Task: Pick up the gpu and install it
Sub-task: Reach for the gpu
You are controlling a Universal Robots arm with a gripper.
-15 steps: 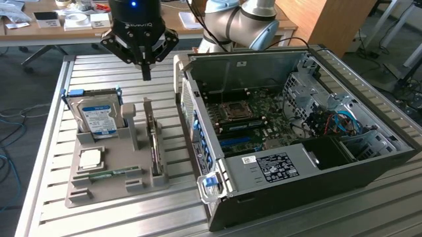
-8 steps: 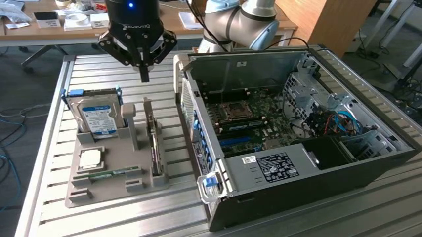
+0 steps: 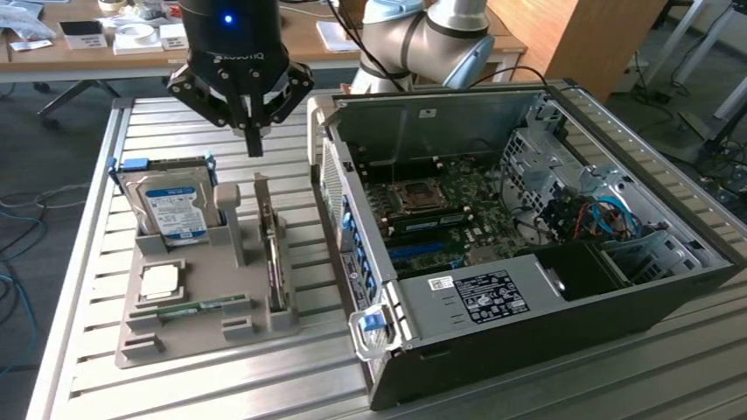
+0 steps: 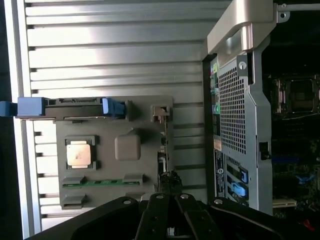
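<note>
- Computer case (image 3: 561, 328), right half of the exterior view: it lies with its side open and the motherboard facing up, so the slots can be reached from above.
- Grey holder tray (image 3: 192, 328), lower left: it keeps each part in its own pocket.
- My gripper (image 3: 254, 140), upper left: fingers pressed together, pinching nothing. It hangs above the tray's far end.
- gpu (image 3: 275, 262): stands on edge in the tray slot nearest the case, top edge exposed. I judge this suits a pinch from above. Not yet picked.
</note>
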